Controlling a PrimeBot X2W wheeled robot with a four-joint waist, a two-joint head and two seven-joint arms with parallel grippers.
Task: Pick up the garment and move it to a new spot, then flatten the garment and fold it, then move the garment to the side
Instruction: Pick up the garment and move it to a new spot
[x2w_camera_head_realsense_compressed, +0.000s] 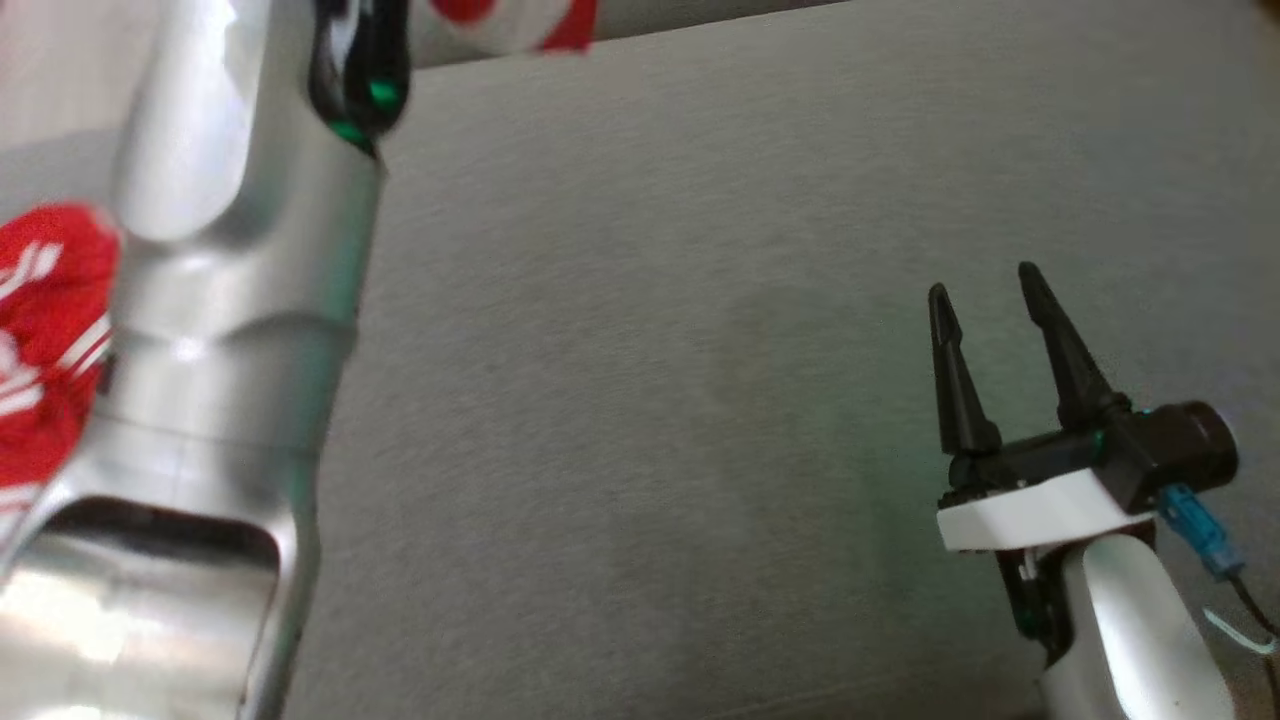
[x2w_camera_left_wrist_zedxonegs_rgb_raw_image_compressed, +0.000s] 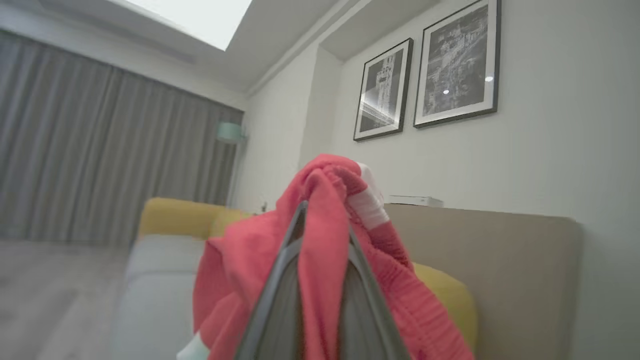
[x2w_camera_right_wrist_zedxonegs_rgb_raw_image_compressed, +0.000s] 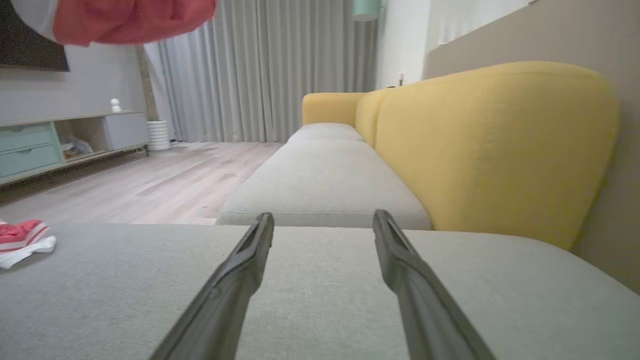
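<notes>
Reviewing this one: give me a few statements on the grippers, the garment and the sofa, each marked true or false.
1. The left gripper is shut on the red garment. True.
2. The right gripper is clamped on a fold of the garment. False: its fingers stand open and empty over the grey seat cushion.
3. The sofa's backrest is yellow. True.
4. The garment lies flat and folded on the cushion. False: it is bunched between the left gripper's fingers, held up in the air.
5. Two framed pictures hang on the wall. True.
</notes>
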